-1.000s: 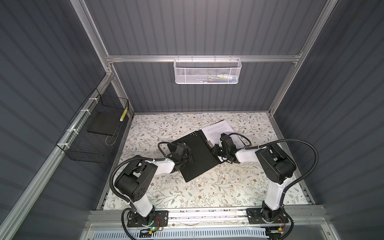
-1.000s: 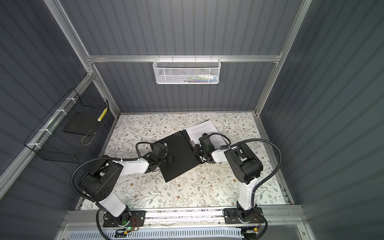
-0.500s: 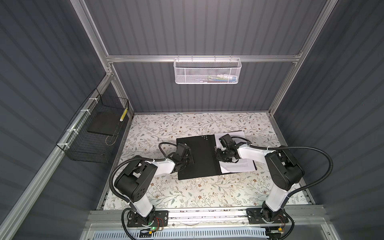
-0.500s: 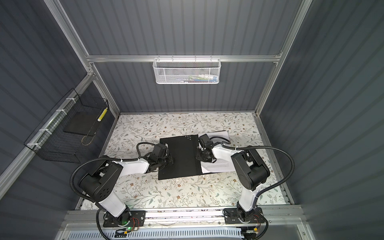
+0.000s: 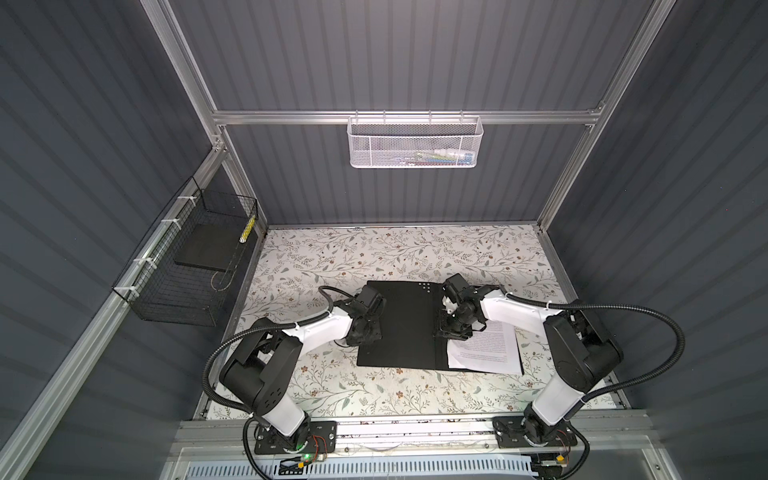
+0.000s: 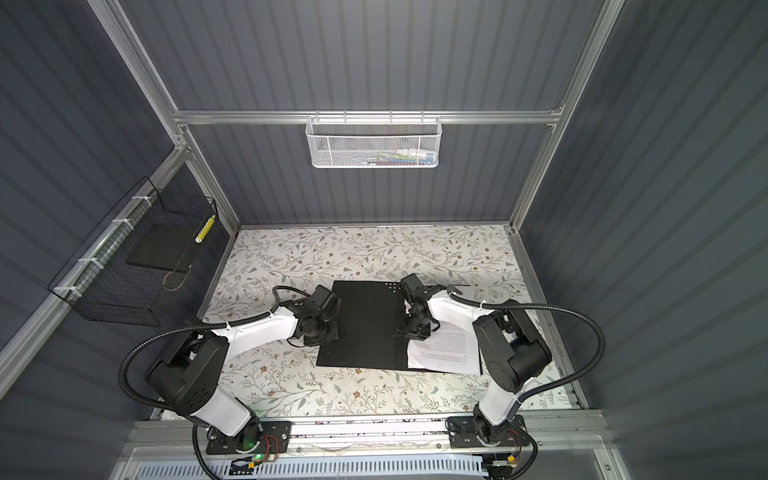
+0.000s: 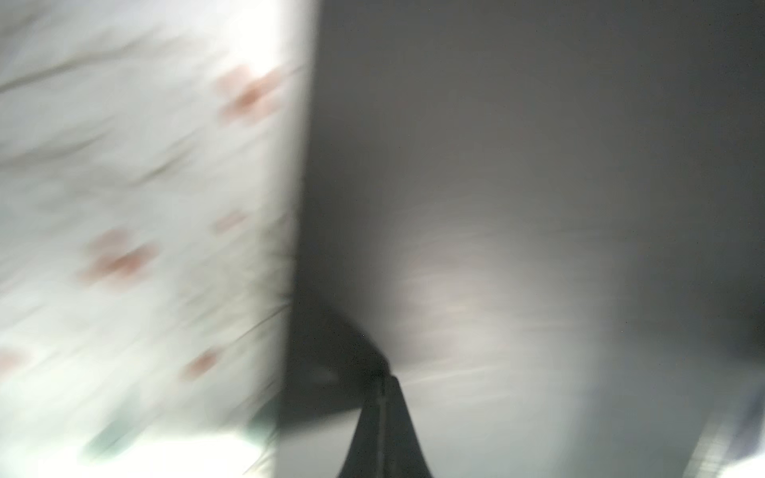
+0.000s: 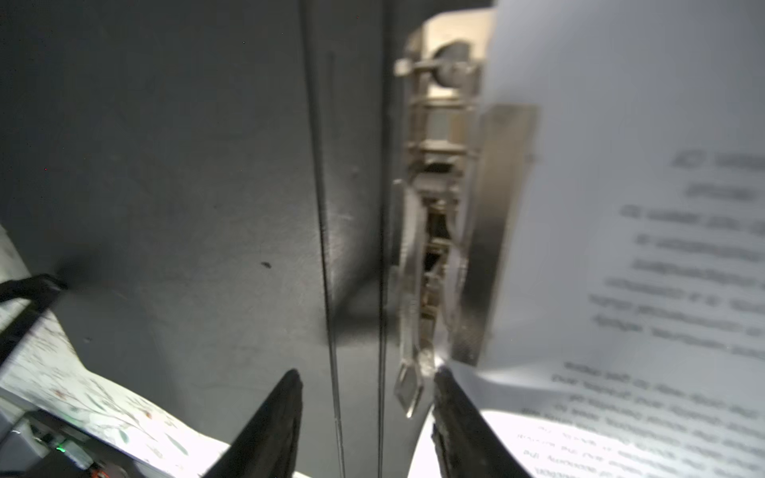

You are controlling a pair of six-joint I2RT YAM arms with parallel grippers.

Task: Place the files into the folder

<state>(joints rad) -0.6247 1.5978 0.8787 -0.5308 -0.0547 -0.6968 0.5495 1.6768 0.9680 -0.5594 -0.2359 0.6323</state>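
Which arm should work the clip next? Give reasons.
Probably right: the right gripper stands open at the clip, beside the papers; the left gripper is shut at the opposite edge of the folder.

The folder [image 5: 399, 328] shows its matt black inside, with a few small pale dots near the far edge and a silver metal clip [image 8: 434, 198] at the spine, and the files [image 5: 486, 353] are white with lines of small black print. The tabletop [image 5: 374, 253] is off-white, patterned with grey-green leafy twigs and small reddish-brown flowers, between ribbed dark grey walls [image 5: 415, 62] and silver frame bars [image 5: 407, 117]. The far basket [image 5: 415, 145] is white mesh, the left basket [image 5: 187, 274] is black wire, and the arms [image 5: 320, 332] are white with black joints.
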